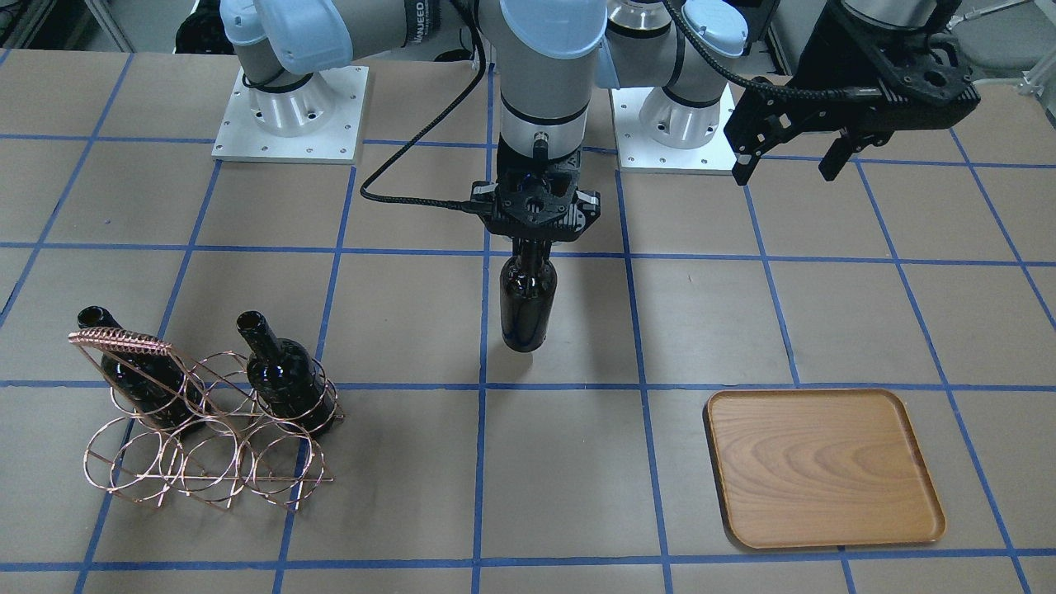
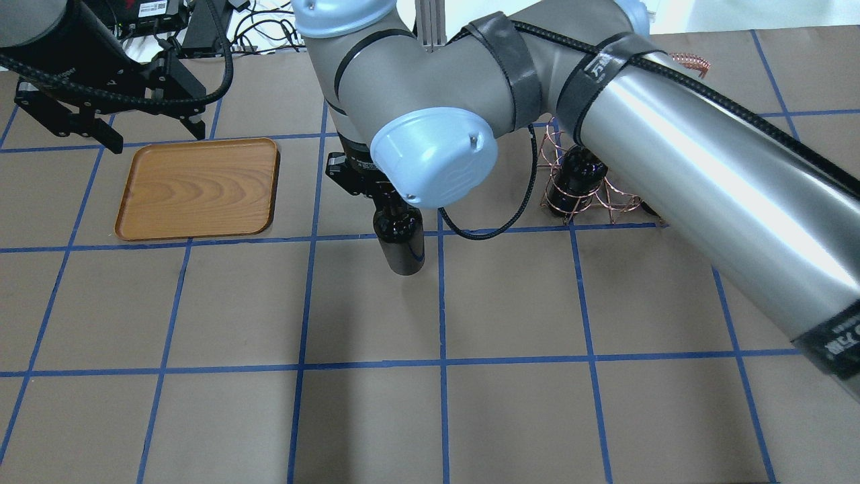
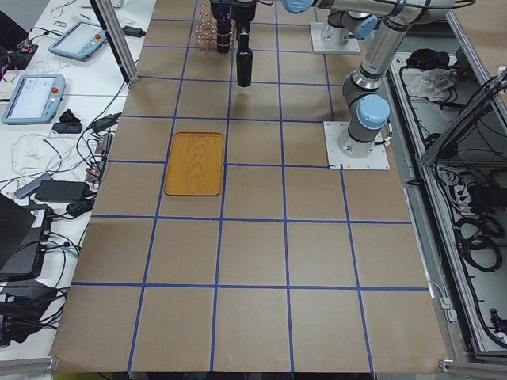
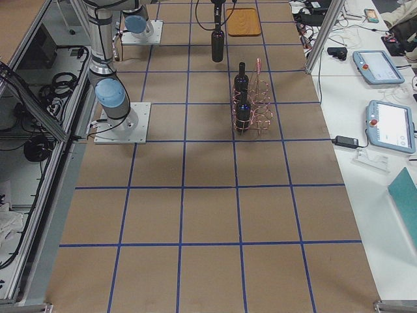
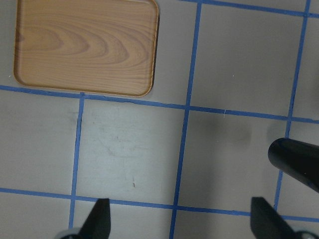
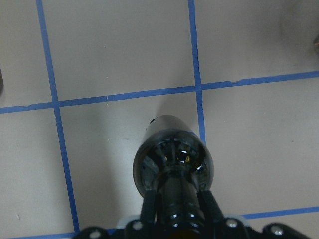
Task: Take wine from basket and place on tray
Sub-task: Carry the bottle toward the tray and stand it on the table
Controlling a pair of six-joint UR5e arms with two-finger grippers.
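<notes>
My right gripper (image 1: 535,246) is shut on the neck of a near-black wine bottle (image 1: 528,301), which hangs upright above the table's middle, between basket and tray. The bottle also shows in the overhead view (image 2: 401,236) and the right wrist view (image 6: 172,162). The copper wire basket (image 1: 206,450) stands on the table with two more bottles (image 1: 132,371) (image 1: 285,384) in it. The wooden tray (image 1: 817,466) lies empty. My left gripper (image 1: 790,161) is open and empty, raised near the tray's robot-side edge (image 2: 198,188). The left wrist view shows the tray (image 5: 84,47).
The table is brown with a blue tape grid. The two arm bases (image 1: 289,115) (image 1: 672,124) stand on white plates at the robot's edge. Cables and tablets (image 4: 391,124) lie on side benches beyond the table.
</notes>
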